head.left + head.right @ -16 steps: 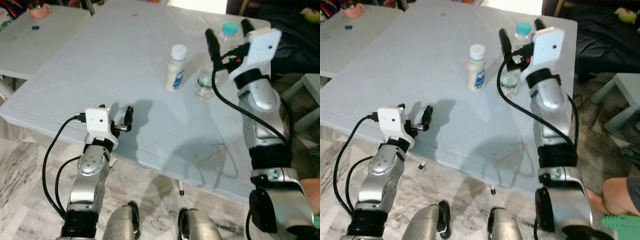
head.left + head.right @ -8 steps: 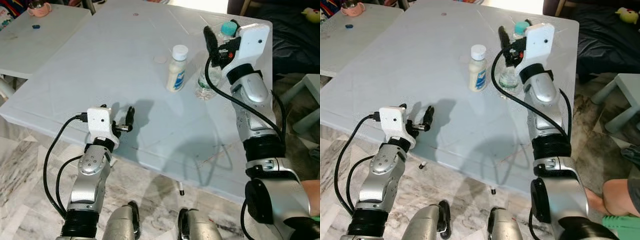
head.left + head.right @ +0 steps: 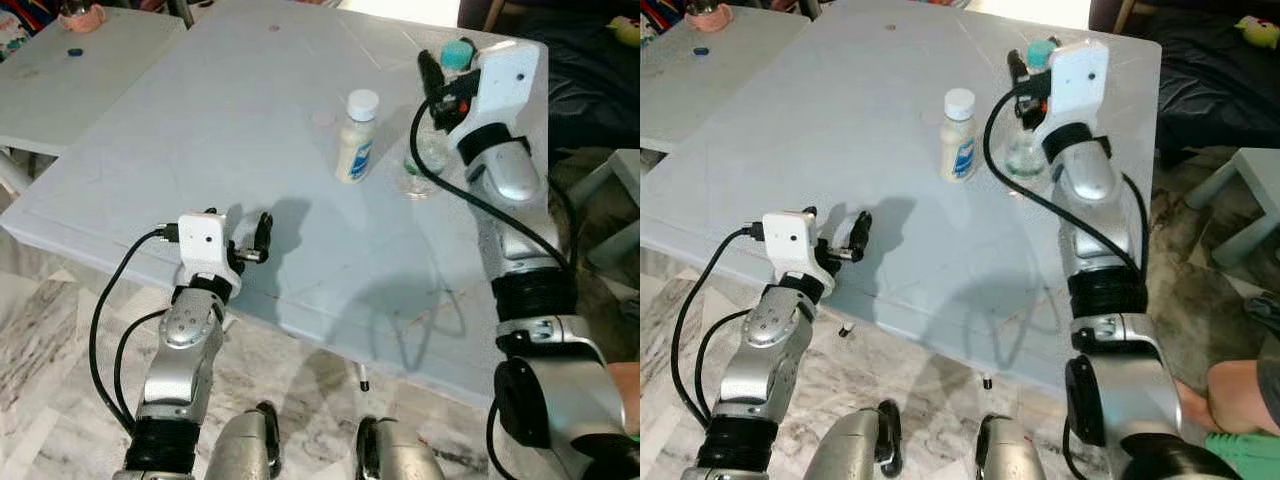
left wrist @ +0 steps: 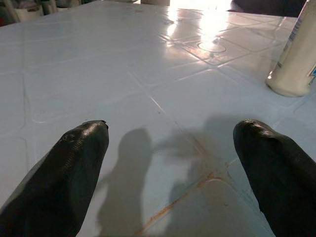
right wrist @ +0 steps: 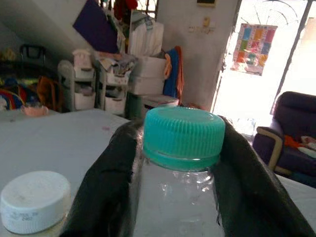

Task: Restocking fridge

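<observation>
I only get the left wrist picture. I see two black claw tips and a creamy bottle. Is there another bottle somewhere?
Observer: Yes, a clear water bottle with a teal cap stands right beside the creamy bottle on the table.
Operator: Is anyone grabbing it?
Observer: The right claw has its fingers on both sides of the bottle's neck, just under the cap.
Operator: Is it up in the air?
Observer: Its base looks to be on the table, though I can't be sure.
Operator: What's my claw doing?
Observer: The left claw is open, low over the table's near edge, holding nothing.
</observation>
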Controlling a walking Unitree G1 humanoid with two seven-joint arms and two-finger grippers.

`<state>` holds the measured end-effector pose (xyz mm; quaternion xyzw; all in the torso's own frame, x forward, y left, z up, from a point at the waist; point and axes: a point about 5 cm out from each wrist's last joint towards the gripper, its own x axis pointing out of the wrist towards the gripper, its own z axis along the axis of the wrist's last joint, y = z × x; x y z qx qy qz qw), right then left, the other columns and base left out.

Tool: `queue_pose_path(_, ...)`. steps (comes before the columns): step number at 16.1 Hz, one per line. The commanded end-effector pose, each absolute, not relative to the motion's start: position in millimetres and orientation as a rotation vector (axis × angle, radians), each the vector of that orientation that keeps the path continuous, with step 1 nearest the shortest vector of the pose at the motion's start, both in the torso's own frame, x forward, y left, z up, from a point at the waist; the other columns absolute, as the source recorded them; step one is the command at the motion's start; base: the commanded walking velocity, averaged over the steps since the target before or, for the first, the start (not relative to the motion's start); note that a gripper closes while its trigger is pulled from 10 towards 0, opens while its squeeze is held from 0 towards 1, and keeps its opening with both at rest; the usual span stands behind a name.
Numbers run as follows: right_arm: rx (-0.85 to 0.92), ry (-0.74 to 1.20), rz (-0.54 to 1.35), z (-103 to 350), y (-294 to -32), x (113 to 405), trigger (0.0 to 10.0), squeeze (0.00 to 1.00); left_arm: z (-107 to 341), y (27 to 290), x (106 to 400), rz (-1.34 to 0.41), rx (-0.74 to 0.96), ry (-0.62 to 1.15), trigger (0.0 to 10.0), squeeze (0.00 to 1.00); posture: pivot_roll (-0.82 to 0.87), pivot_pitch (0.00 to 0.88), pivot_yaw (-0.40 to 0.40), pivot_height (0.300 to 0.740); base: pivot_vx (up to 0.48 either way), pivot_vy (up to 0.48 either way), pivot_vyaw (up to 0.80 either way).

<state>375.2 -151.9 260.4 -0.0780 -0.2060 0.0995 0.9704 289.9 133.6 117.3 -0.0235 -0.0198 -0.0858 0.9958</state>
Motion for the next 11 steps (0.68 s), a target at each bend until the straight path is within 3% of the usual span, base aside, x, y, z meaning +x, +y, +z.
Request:
queue_pose_path(1, -0.191, -0.426, 0.200, 266.7, -151.4, 370.1, 0.0, 0.00, 114.5, 135.9, 289.0, -0.174, -0.023, -0.015, 10.0, 0.00, -0.01, 0.157, 0.032, 0.740, 0.000, 0.000, 0.00)
queue_pose_path(6, -0.208, -0.345, 0.224, 250.5, -149.9, 352.8, 0.0, 0.00, 110.8, 134.8, 291.8, -0.143, 0.005, 0.026, 10.0, 0.00, -0.01, 0.166, 0.045, 0.740, 0.000, 0.000, 0.00)
queue_pose_path(7, -0.207, -0.295, 0.259, 239.5, -146.1, 345.1, 9.0, 0.00, 111.2, 133.4, 292.3, -0.146, 0.007, 0.030, 10.0, 0.00, -0.02, 0.167, 0.051, 0.740, 0.000, 0.000, 0.00)
queue_pose_path(8, -0.201, -0.274, 0.278, 235.6, -143.9, 341.8, 10.0, 0.00, 111.0, 133.1, 292.5, -0.147, 0.009, 0.033, 10.0, 0.00, -0.02, 0.167, 0.052, 0.740, 0.000, 0.000, 0.00)
queue_pose_path(11, -0.207, -0.214, 0.384, 213.6, -130.6, 321.8, 10.0, 0.00, 105.3, 129.3, 289.9, -0.140, 0.008, 0.053, 10.0, 0.00, -0.02, 0.154, 0.039, 0.740, 0.000, 0.000, 0.00)
